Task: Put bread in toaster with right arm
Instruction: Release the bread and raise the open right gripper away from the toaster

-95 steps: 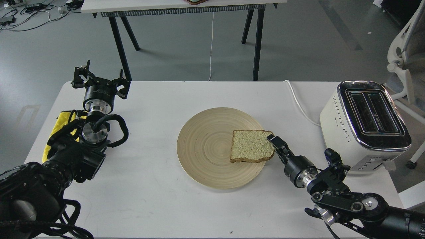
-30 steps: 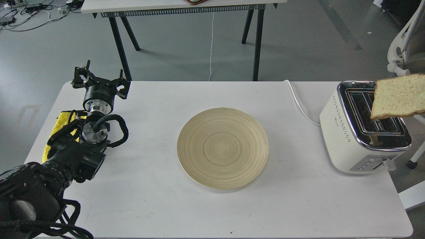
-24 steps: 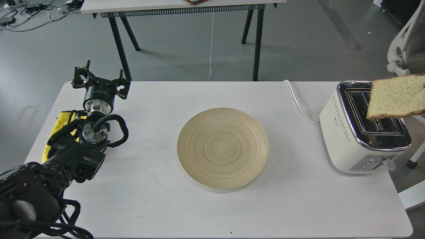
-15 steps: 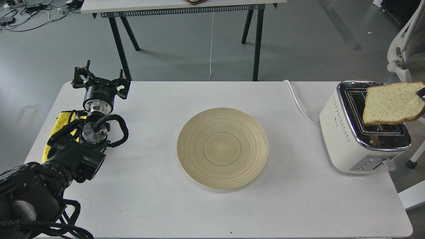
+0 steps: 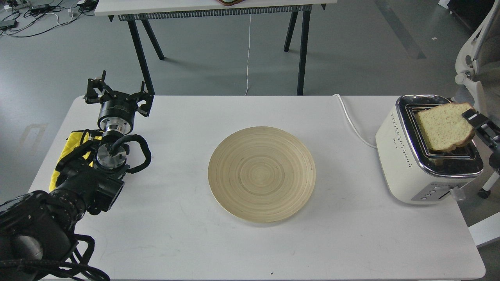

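Observation:
The bread (image 5: 443, 127), a tan slice with brown crust, hangs tilted over the chrome top of the cream-white toaster (image 5: 406, 156) at the table's right edge. Its lower edge is at the left slot; I cannot tell how far it is in. My right gripper (image 5: 470, 117) comes in from the right frame edge and is shut on the slice's right crust. Most of the right arm is out of view. My left gripper (image 5: 117, 95) rests at the table's far left, fingers spread open and empty.
A round wooden plate (image 5: 261, 173) lies bare at the middle of the white table (image 5: 187, 242). The toaster's white cord (image 5: 351, 121) runs off the back edge. A white chair (image 5: 476, 66) stands right behind the toaster. A second table (image 5: 211, 8) stands farther back.
The right gripper has carried the bread from the plate up over the toaster, then left and down to its slots. In the last half second the slice dropped and tilted more upright. The left arm has not moved.

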`<action>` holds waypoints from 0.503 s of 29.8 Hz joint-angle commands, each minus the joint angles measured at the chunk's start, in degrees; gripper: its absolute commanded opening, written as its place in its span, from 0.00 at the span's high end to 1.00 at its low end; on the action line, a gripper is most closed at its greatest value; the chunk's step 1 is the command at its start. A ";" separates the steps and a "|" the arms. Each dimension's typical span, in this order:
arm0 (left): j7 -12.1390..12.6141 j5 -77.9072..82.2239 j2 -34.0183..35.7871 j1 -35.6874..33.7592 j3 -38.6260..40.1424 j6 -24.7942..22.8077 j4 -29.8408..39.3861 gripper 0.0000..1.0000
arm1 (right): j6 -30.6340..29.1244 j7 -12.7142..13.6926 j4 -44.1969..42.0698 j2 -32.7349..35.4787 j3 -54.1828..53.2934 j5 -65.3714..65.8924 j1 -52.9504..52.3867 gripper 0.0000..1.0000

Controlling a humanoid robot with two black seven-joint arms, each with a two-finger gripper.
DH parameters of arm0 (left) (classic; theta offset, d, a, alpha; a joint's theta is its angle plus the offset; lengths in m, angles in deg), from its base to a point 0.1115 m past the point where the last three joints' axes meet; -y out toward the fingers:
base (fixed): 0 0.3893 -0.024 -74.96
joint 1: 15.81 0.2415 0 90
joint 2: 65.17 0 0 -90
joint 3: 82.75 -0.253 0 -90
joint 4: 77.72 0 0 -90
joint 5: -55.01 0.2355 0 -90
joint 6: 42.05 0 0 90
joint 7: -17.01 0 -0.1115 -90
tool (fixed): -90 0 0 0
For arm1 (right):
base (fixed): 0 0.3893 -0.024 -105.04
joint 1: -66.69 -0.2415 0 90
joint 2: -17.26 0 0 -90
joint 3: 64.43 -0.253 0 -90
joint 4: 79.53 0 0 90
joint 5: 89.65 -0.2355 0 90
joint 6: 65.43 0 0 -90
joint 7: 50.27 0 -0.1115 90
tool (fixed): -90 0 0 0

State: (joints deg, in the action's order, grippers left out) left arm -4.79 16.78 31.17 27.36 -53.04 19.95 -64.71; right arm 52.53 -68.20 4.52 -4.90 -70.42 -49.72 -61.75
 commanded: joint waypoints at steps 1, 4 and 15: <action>0.01 0.00 -0.01 -0.01 0.00 0.00 0.00 0.00 | 0.04 0.09 0.23 0.02 -1.12 -0.11 -0.23 0.02; 0.01 0.00 -0.01 -0.01 0.00 0.00 0.00 0.00 | 0.04 0.18 1.37 0.46 -3.31 -0.28 -0.59 0.02; 0.01 0.00 -0.01 -0.01 0.00 0.00 0.00 0.00 | -13.35 0.53 3.84 -9.27 -27.65 -16.09 -0.76 0.02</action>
State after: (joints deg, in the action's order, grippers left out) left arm -4.79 16.78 31.16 27.36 -53.04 19.95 -64.71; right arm 46.16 -67.38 9.14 -8.16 -91.93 -60.04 -62.52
